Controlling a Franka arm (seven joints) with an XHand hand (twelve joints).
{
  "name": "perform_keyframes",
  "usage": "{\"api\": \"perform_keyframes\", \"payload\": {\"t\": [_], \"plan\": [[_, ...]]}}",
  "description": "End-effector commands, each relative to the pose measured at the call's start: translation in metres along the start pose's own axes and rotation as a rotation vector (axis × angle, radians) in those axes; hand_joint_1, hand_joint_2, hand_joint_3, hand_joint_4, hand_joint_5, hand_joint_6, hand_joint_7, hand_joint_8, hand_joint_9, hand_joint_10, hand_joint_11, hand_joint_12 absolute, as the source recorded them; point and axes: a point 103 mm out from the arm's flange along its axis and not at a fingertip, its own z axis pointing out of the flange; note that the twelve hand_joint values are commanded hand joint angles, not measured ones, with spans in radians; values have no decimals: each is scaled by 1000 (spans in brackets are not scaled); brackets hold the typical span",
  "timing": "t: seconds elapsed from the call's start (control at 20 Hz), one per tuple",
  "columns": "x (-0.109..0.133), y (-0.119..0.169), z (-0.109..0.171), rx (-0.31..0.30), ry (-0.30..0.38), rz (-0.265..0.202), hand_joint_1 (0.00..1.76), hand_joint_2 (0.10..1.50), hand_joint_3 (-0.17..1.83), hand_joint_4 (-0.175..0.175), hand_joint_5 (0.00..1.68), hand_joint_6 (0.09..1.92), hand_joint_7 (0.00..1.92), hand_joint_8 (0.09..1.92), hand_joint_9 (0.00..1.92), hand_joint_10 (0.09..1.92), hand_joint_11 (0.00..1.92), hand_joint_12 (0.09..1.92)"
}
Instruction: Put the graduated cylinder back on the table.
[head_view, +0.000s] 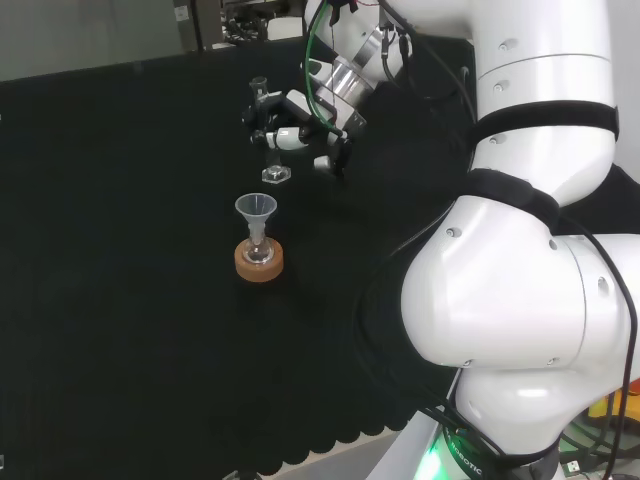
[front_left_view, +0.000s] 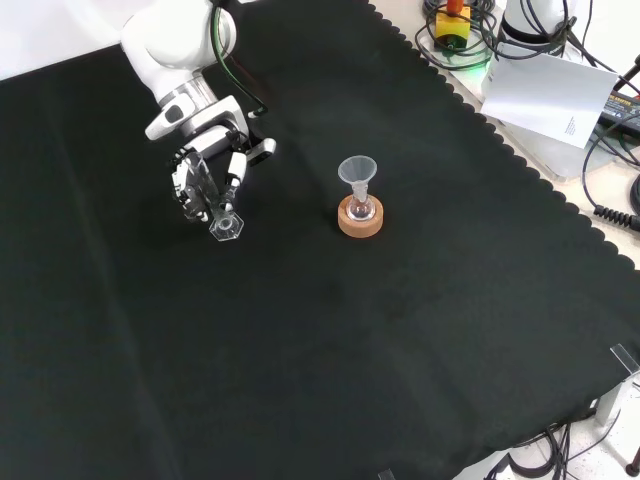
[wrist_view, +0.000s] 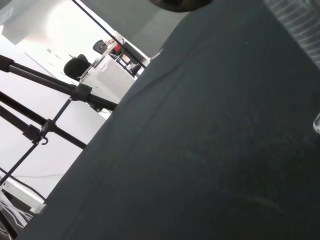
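A: Where is the glass tube?

B: The hand (front_left_view: 208, 180) has it. In the front view the fingers (front_left_view: 232, 176) are curled round the tube (front_left_view: 222, 212), and its flat foot is at the cloth (front_left_view: 330, 330) or just above it. I can't tell if it touches.

A: Is it standing straight?

B: In the head view the tube (head_view: 268, 140) looks nearly straight up, with the hand (head_view: 295, 132) wrapped round its middle.

A: What else is there?

B: A little funnel (front_left_view: 357, 174) sits in a small flask on a cork ring (front_left_view: 360, 219). In the front view it is off to the right of the tube, well apart.

A: So what step is this?

B: I think it is the setting-down part. Next, the foot needs to sit flat on the cloth. Then the fingers should let go slowly and the hand should lift off without knocking the tube over.
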Motion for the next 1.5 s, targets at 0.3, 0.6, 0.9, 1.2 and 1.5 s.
{"api": "perform_keyframes", "payload": {"t": [0.3,0.6,0.9,1.2,1.5], "plan": [[3,-18,-8,12,9,10,1099,1106,-143,-50,688,582,780,589,1234,87,1004,923],[9,-16,-14,28,1,18,1032,1095,-175,-52,583,559,665,608,1106,87,798,1073],[13,-18,-24,28,-10,23,988,1067,-175,-58,498,528,599,629,1029,87,666,1165],[25,-22,-52,16,-52,19,943,1015,-175,-65,402,418,465,644,915,87,493,1264],[50,-31,-86,13,-147,24,876,969,-175,-70,350,265,230,658,665,87,271,1351]]}}
